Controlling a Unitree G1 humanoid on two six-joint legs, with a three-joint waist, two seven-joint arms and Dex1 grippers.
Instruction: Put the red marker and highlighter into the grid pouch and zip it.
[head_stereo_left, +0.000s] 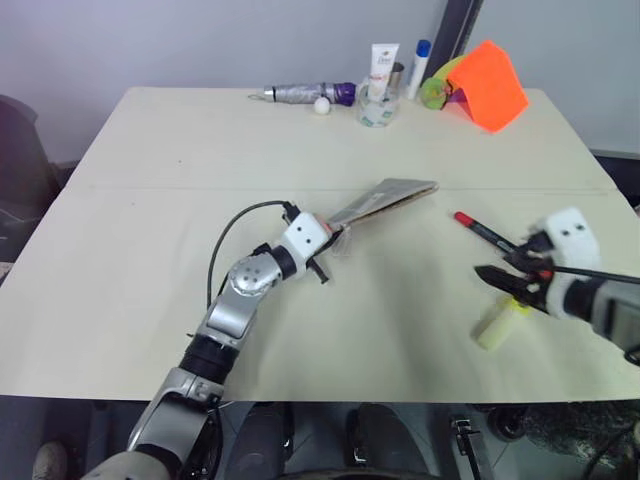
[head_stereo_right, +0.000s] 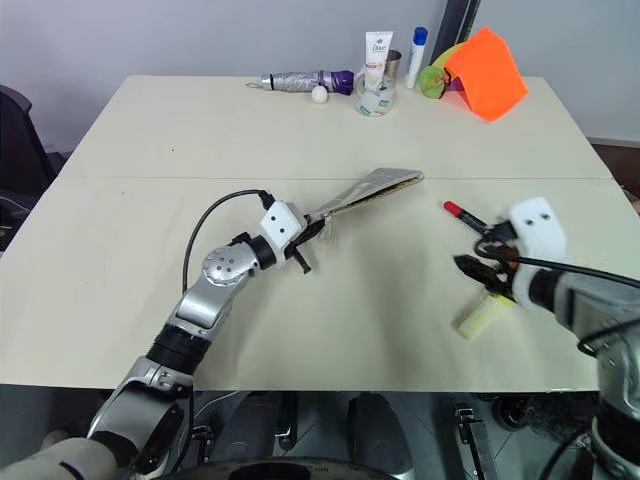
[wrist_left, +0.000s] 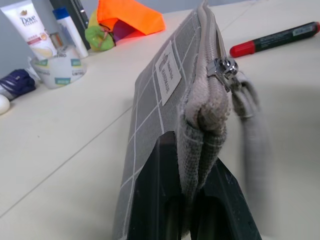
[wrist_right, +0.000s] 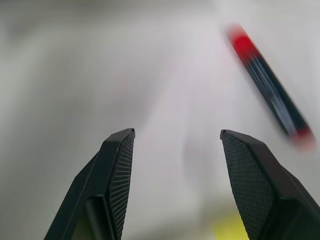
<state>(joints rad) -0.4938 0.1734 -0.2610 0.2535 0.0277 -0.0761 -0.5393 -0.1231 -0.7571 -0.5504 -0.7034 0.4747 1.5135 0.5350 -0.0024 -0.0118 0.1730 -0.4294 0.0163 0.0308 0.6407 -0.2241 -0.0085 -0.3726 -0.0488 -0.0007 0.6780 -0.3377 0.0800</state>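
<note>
The flat grey fabric grid pouch (head_stereo_left: 385, 198) with white grid lines and a small white label is held edge-up near the middle of the pale cream table (head_stereo_left: 150, 200). The left gripper (head_stereo_left: 335, 236) has its two black fingers clamped tight on one short end of the pouch. In the left wrist view the woven cloth bunches between the fingers, the metal zipper pull (wrist_left: 225, 67) sits at the top seam near that end, and a soft grey wrist loop (wrist_left: 252, 120) hangs from it.

To the right, just a small gap from the pouch's far end, the slim red marker (head_stereo_left: 483, 231), dark barrel with a red cap, lies on bare tabletop. Nearer the front edge lies the short, chunky pale-yellow highlighter (head_stereo_left: 500, 324). The right gripper (head_stereo_left: 510, 287) hovers between them, just over the highlighter's upper end, its textured black fingers (wrist_right: 117, 172) spread apart and holding nothing.

Only a narrow strip of bare table lies between pouch and marker, but wide bare table lies across the whole left half. The far edge carries a folded grey umbrella with a purple handle (head_stereo_left: 305, 93), a white tube (head_stereo_left: 381, 68), a small clear cup (head_stereo_left: 375, 108), a blue-capped white tube (head_stereo_left: 419, 68) and a bright orange folded sheet (head_stereo_left: 490, 85).
</note>
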